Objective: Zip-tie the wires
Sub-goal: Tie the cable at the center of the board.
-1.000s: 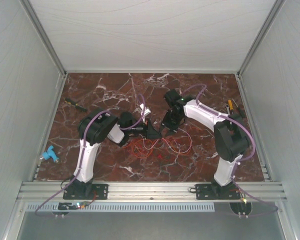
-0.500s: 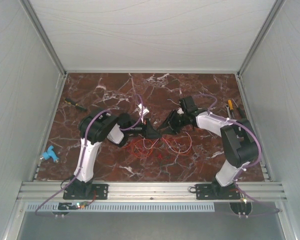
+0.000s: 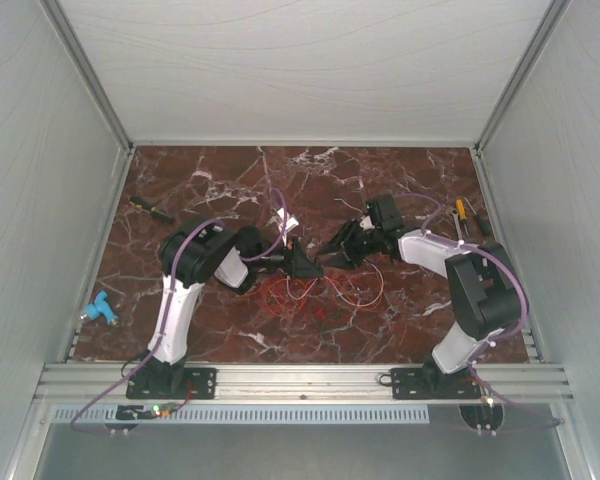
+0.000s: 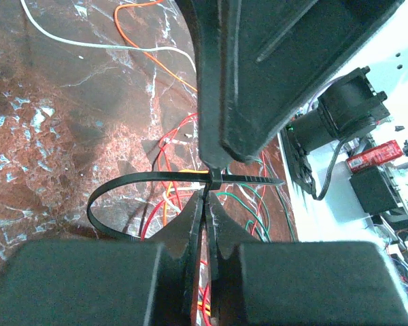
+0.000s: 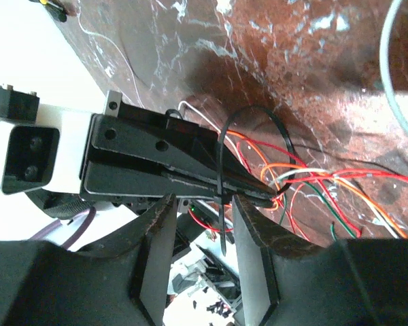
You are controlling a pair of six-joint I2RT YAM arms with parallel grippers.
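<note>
Since a second ago my right arm has turned its wrist, its fingertips hardly shifting. Now my left gripper is clenched tight on the one zip tie by its head, the loop bulging out at 9 o'clock. At its 3 o'clock my right gripper stands partly open, jaws either side of the tie's tail, not pinching it. One tangle of wires lies on the bench at 6 o'clock.

Robotics lab, white enclosure, aluminium frame rails
</note>
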